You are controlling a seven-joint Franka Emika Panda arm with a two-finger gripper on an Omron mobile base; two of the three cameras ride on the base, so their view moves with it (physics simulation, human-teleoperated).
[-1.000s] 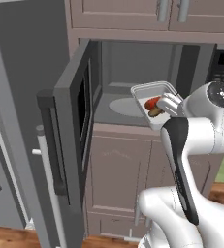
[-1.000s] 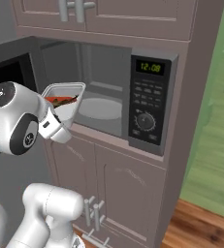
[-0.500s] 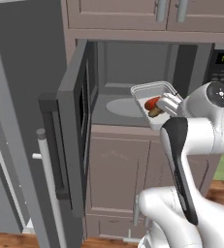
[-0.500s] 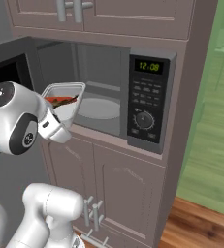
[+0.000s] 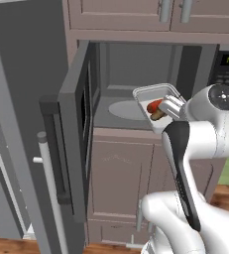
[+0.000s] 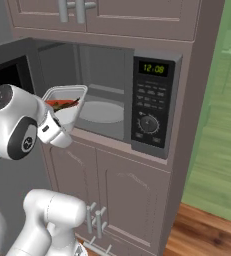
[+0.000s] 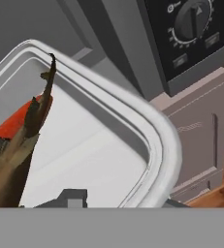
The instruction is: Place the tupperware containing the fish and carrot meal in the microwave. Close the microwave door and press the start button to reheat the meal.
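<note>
The gripper (image 7: 118, 201) grips the near rim of the tupperware (image 5: 155, 101), jaws partly closed on it. The container hangs tilted just outside the microwave (image 6: 112, 105) mouth, holding the fish and carrot meal (image 5: 155, 109). The glass plate (image 5: 126, 109) lies at 10 o'clock from it, inside the cavity. The microwave door (image 5: 76, 129) stands wide open at 9 o'clock; the way in looks open.
</note>
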